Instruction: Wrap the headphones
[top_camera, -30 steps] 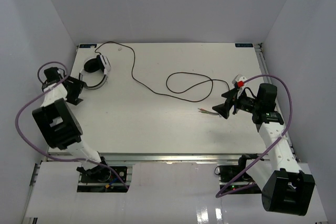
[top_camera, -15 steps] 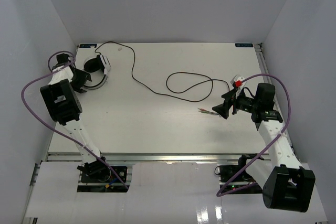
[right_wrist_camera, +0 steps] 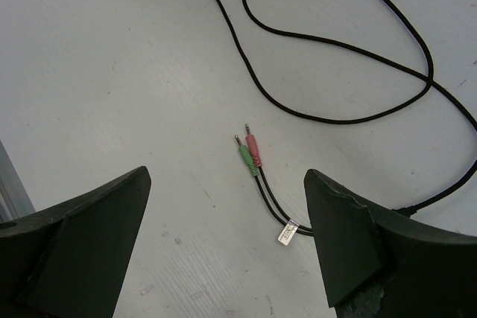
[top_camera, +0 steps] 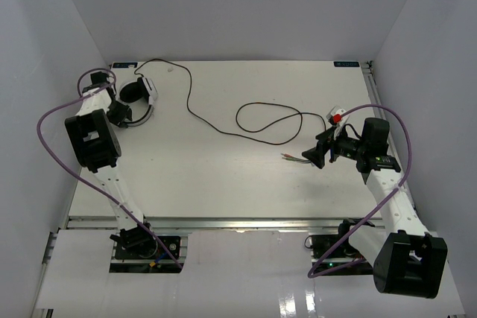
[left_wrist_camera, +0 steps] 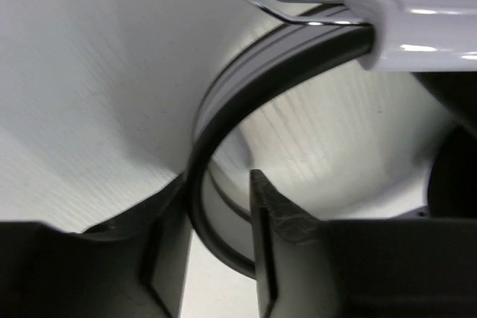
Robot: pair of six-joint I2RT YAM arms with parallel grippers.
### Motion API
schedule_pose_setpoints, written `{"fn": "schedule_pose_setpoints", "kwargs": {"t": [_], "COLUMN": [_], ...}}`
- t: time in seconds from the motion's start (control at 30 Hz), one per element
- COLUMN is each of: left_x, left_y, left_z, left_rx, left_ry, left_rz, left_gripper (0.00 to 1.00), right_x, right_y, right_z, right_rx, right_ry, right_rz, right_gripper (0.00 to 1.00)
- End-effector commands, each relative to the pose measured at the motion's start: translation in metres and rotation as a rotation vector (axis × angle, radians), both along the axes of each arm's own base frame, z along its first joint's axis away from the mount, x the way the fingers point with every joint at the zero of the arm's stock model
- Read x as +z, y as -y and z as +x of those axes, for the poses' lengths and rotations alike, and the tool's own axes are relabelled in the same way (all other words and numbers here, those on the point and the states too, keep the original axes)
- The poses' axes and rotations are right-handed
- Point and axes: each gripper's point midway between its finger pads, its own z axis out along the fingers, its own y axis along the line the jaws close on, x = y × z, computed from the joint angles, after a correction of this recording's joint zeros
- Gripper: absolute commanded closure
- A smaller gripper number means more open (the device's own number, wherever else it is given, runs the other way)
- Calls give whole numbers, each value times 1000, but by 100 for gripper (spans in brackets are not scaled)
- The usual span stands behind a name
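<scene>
Headphones [top_camera: 139,99] lie far left on the worktop [top_camera: 223,184]. The cord [right_wrist_camera: 231,35] trails right in loose loops to pink and green plugs [right_wrist_camera: 250,156], mid-right.

Left end effector [left_wrist_camera: 218,191] straddles the headband [left_wrist_camera: 223,102], fingers close on either side; cannot tell if it pinches yet. Right end effector [right_wrist_camera: 227,176] is spread wide, holding nothing, above the plugs.

Judgement: a light set. Band is stiff, springy, smooth plastic, likely to twist in a narrow pinch, so hold mid-band. Cord is limp, thin, apt to slip and kink; take it just behind the plugs, not at the delicate tips.
</scene>
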Motion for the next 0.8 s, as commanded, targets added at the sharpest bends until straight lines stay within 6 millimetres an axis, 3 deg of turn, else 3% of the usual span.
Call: {"fn": "schedule_pose_setpoints", "kwargs": {"t": [0.0,0.13,0.23,0.33,0.43,0.57,0.67,0.77], "left_x": [-10,-11,6,34,84,147,191,215], "left_y": [-3,4,6,11,24,73,149,209], "left_z": [-11,-17,-13,-5,-1,-8,-12,-22], "left_rx": [-36,-87,-133,-204,-320,-514,-730,-866], "left_ry": [-62,-58,-5,71,202,375,500,548], "left_rz": [18,-10,-1,3,62,149,189,213], "left_gripper": [63,85,98,100,100,100,100,100], "right_x": [15,11,11,13,8,13,29,61], "right_y": [2,4,0,-6,-10,-19,-24,-29], "right_z": [10,11,3,-6,-19,-41,-51,-37], "right_rx": [-5,-11,28,84,157,311,385,388], "right_ry": [55,48,48,69,94,169,221,396], "right_rz": [-18,-22,-3,10,-7,-68,-125,-190], "right_gripper": [10,10,10,10,10,10,10,10]}}
